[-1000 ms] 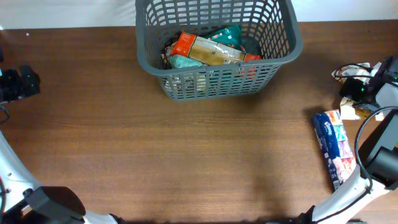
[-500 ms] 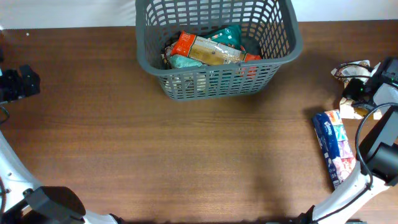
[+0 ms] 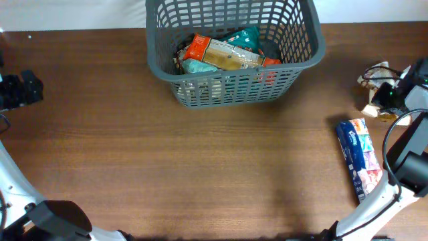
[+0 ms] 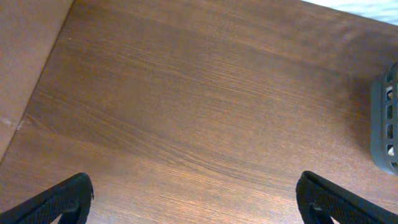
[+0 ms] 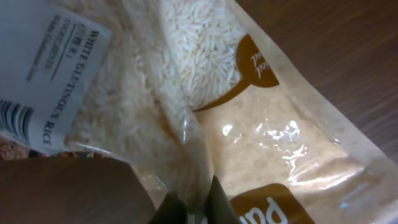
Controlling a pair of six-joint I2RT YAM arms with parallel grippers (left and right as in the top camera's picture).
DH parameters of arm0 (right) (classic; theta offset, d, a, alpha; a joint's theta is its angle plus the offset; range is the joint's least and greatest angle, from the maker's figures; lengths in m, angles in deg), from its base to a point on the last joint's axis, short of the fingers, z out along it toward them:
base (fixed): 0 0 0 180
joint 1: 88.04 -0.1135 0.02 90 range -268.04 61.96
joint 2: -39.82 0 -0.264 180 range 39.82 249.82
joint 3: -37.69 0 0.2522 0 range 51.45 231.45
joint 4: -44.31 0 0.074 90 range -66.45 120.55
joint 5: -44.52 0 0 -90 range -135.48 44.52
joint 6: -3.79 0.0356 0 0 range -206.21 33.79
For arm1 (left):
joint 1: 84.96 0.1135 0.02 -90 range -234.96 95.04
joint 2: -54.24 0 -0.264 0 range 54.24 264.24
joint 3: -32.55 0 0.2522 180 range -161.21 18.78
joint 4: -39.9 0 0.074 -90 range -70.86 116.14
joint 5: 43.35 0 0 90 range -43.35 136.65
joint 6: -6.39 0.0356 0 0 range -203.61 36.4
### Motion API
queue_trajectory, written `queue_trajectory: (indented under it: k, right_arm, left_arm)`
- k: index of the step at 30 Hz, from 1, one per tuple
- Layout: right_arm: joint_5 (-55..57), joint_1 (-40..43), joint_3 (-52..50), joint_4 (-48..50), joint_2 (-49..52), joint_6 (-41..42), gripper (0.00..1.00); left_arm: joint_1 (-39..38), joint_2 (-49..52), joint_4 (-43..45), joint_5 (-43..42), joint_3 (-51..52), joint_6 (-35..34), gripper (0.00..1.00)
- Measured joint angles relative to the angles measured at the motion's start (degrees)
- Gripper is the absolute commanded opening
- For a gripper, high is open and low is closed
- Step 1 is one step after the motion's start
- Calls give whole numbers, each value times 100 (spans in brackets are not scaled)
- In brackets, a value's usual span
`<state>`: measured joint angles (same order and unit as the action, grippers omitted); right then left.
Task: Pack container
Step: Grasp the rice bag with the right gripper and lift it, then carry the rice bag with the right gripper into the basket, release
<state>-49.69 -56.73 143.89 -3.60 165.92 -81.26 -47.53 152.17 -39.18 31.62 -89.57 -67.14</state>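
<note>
We see the large dark grey plastic basket with lattice sides [image 3: 221, 90] at the far middle of the brown wood-grain tabletop [image 3: 200, 161], its back edge reaching the pale strip [image 3: 67, 13] beyond the wood. Inside it lie an orange and tan snack packet [image 3: 224, 55], a dark teal packet [image 3: 244, 37] behind that, and a paler teal packet [image 3: 199, 67] toward the front left.

From above, the right hand [image 3: 391, 94] sits at the far right edge over a clear bag with brown print [image 3: 374, 75], too small there for us to read. Only the right wrist view shows that it is a bag of white rice [image 5: 249, 137], with a white label [image 5: 43, 74] reading "WHITE GLUTINOUS RICE", and that the right hand [image 5: 193, 208] is pinched on a fold of its film. A long blue and pink packet [image 3: 360, 159] lies flat nearer us, apart from the bag.

The left hand [image 3: 23, 88] hangs at the far left edge, well apart from the basket. Its own view shows the left hand [image 4: 196, 205] spread wide over bare wood with nothing between the fingers, a grey corner of the basket [image 4: 387, 124] at the right margin, and a plain brownish surface [image 4: 25, 62] past the tabletop's left edge
</note>
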Motion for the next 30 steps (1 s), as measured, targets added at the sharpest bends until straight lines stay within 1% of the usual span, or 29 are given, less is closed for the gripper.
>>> queue_trajectory:
  k: [4,7,8,9,12,15,18,21,25,26,28,30]
  right_arm:
    - [-715,-7,470,-796,83,131,4]
    - [-1222,-13,1102,-1429,127,221,4]
    - [-1491,-20,1563,-1657,131,251,4]
    - [-1598,-24,1777,-1738,122,258,4]
    - [-2037,-28,2868,-2299,116,280,4]
    - [-2682,-28,3845,-2573,111,297,4]
    - [-3576,-52,4784,-2817,96,317,4]
    - [-4304,-205,5619,-3014,79,348,4]
    - [-5069,-708,6642,-3139,22,361,4]
    - [-5243,-981,6948,-3145,7,337,4]
    - [-5386,-1307,7211,-3145,-17,234,4]
    - [-5510,-1849,7440,-3145,-68,-63,4]
  left_arm:
    - [0,0,0,2,0,0,99]
    - [0,0,0,0,0,0,99]
    - [0,0,0,0,0,0,99]
    - [0,0,-2,0,0,0,99]
    - [0,0,-9,2,0,0,99]
    - [0,0,-2,0,0,0,99]
    - [0,0,-2,0,0,0,99]
    - [0,0,-2,0,0,0,99]
    - [0,0,-2,0,0,0,99]
    - [0,0,2,0,0,0,99]
    - [0,0,0,0,0,0,99]
    - [0,0,0,0,0,0,99]
